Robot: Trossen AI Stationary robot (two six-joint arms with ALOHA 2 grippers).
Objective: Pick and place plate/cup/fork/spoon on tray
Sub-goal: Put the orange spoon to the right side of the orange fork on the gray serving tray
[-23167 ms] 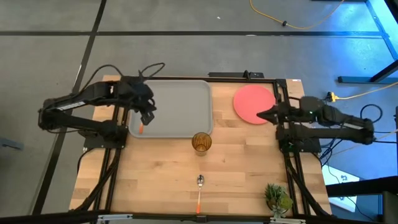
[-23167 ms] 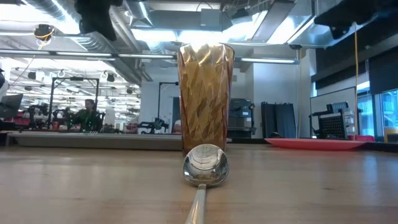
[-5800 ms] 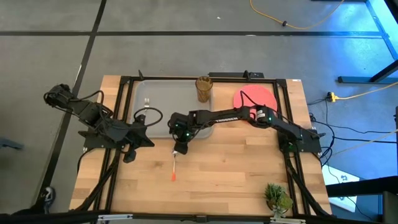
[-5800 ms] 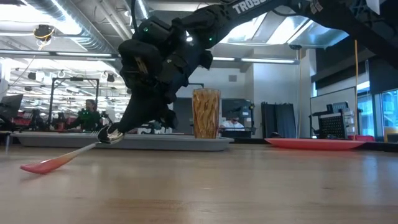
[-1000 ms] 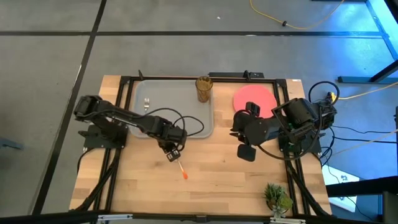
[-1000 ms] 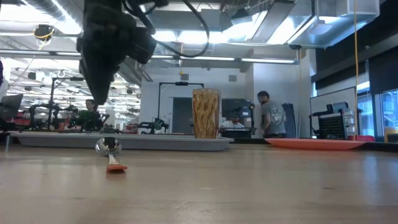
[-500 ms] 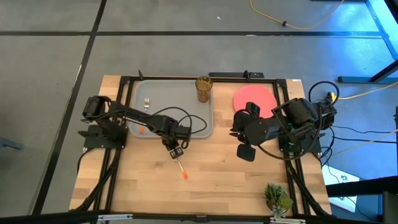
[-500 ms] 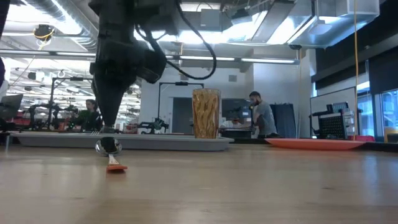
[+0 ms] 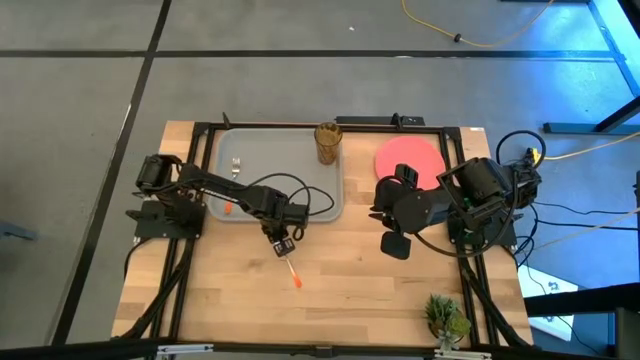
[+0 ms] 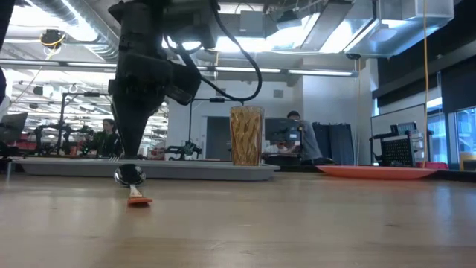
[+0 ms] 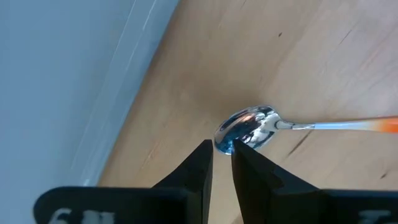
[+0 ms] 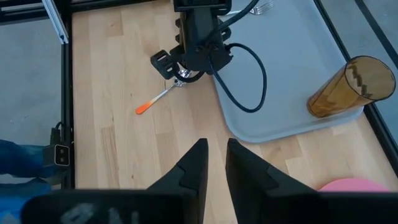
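**Half loaded: spoon and plate outstanding**

Cup [image 9: 327, 142] and fork [image 9: 234, 167] sit on tray [image 9: 310, 190]. Spoon [image 9: 290, 268] lies on tabletop, at tray's 6 o'clock; left claw [image 9: 283, 246] poised at its bowl, fingers narrowly parted, empty. Plate [image 9: 410, 158] off-tray at 3 o'clock. Right claw [image 9: 394, 244] idle, nearly closed, empty.

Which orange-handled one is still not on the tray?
The silver spoon with the oval bowl: it lies on bare wood, while the tined silver fork lies on the grey tray.

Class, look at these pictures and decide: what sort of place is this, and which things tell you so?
Probably a robotics lab or workshop. A wooden table holds two robot arms in a metal frame, cables trail over the bare floor, and the low view shows a big hall with ceiling ducts and workstations behind.
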